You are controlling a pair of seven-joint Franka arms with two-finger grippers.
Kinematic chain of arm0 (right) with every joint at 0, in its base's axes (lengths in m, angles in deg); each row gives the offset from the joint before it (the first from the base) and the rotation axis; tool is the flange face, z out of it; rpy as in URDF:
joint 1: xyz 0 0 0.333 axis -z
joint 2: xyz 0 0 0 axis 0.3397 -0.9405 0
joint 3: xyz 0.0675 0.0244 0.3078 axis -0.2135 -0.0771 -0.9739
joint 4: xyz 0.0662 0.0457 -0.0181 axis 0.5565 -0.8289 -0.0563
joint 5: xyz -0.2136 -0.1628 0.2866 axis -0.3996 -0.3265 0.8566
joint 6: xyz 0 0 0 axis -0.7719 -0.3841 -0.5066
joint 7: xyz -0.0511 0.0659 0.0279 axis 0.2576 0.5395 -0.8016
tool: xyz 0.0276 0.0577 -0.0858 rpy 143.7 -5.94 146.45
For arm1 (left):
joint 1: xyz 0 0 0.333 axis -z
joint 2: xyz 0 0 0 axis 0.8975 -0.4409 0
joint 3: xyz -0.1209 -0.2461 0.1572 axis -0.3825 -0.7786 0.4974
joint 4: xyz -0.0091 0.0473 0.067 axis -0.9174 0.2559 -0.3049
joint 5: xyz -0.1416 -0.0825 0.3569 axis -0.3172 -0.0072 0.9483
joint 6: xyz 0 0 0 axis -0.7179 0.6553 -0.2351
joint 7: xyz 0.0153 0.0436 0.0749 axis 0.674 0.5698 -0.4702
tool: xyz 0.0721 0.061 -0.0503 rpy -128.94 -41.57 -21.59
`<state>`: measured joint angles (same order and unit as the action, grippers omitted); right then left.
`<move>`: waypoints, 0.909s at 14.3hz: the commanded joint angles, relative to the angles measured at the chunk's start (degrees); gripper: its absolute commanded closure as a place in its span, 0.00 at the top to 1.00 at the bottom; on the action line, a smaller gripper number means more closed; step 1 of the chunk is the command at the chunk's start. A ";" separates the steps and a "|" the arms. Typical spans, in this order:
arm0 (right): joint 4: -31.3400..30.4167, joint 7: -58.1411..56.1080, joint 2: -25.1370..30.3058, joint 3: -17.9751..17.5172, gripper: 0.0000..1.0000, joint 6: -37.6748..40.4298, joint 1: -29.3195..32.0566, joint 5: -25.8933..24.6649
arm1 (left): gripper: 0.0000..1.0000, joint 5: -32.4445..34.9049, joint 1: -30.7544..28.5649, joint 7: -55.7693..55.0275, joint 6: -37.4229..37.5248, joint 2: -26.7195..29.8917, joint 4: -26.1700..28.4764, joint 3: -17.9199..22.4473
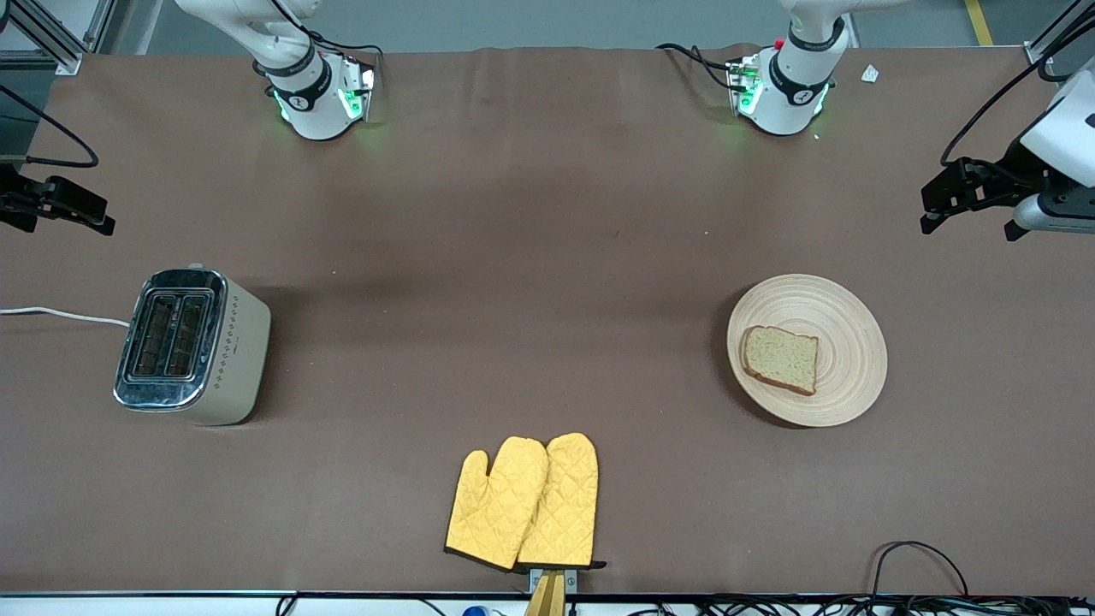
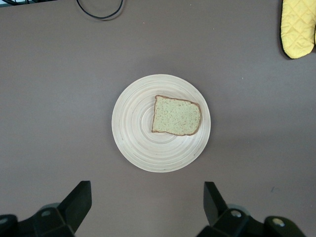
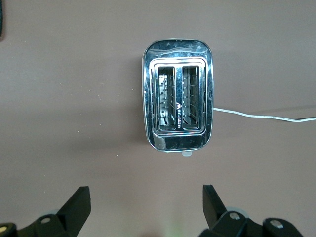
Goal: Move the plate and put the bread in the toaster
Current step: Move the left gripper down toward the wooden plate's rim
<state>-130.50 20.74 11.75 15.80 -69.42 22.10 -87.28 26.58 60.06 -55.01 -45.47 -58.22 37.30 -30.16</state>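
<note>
On the brown table (image 1: 547, 282), the plate (image 1: 843, 385) lay toward the left arm's end, with the bread (image 1: 779, 358) resting flat on it, set off-centre toward the middle of the table. The left wrist view showed the same plate (image 2: 133, 128) with the bread (image 2: 176, 116) on its surface and bare table all around it.

The toaster (image 1: 195, 346) stood upright toward the right arm's end of the table, well apart from the plate. Its chrome top faced up with both slots empty, as the right wrist view of the toaster (image 3: 178, 95) confirmed. A white cord (image 1: 64, 315) ran from the toaster to the table edge at that end.

A pair of yellow oven mitts (image 1: 523, 503) lay side by side, overlapping, near the table edge closest to the front camera, between toaster and plate.

The left end effector (image 1: 967, 198) hung in the air at the left arm's end of the table, fingers (image 2: 79, 197) spread wide and holding nothing. The right end effector (image 1: 60, 208) hung at the right arm's end, fingers (image 3: 79, 200) likewise spread wide and empty. Neither end effector touched any object.
</note>
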 commanded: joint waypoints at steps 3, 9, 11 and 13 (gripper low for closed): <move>-0.33 -0.31 0.49 -0.10 1.00 0.00 0.22 0.78 | 1.00 1.55 -0.44 0.16 1.25 -0.72 -1.58 -0.43; -0.33 -0.23 0.49 -0.19 1.00 -0.08 -0.04 0.78 | 1.00 1.38 -0.79 1.03 1.16 -3.35 -1.66 0.09; -0.33 -0.23 0.49 -0.19 1.00 -0.09 -0.04 0.78 | 1.00 -3.60 -4.72 2.09 1.07 -6.16 -1.84 1.06; -0.24 -0.23 0.49 -0.28 1.00 -0.17 -0.04 0.78 | 1.00 -11.25 -9.99 7.78 1.07 -10.19 -1.75 1.24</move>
<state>-130.49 20.74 11.75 15.63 -69.47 21.98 -87.25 20.78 54.79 -52.12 -45.21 -63.92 37.25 -29.20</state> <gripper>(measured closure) 0.000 0.000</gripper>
